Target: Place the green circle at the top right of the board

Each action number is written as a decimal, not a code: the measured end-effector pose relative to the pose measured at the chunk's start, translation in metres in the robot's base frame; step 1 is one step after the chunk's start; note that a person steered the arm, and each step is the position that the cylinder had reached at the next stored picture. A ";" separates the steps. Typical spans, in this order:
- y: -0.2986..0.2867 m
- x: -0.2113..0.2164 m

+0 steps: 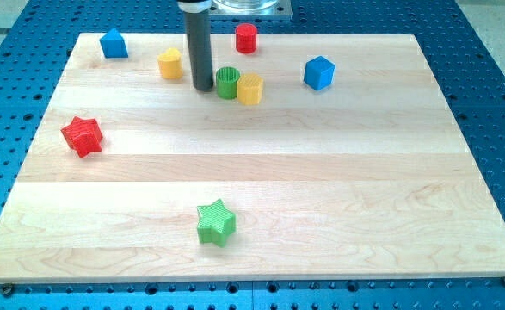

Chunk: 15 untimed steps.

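Observation:
The green circle [227, 83] stands upright near the top middle of the wooden board [321, 189]. A yellow block [250, 89] touches its right side. My tip [204, 87] rests on the board just left of the green circle, almost touching it. The dark rod rises straight up from there to the view's top edge.
A yellow block [170, 64] sits left of the rod. A red cylinder [247, 38] is at the top middle, a blue block [113, 43] at the top left, a blue cube [318, 72] toward the top right. A red star [83, 135] lies left, a green star [215, 222] at the bottom middle.

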<state>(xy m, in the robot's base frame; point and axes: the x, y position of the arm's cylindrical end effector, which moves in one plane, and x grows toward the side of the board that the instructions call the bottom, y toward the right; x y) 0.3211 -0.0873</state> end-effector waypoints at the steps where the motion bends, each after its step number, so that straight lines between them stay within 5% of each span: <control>1: 0.029 0.000; 4: 0.096 0.018; 5: 0.139 -0.028; 7: 0.098 -0.078; 9: 0.230 -0.082; 12: 0.277 -0.042; 13: 0.295 -0.077; 15: 0.239 -0.081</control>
<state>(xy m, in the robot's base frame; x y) 0.2400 0.1517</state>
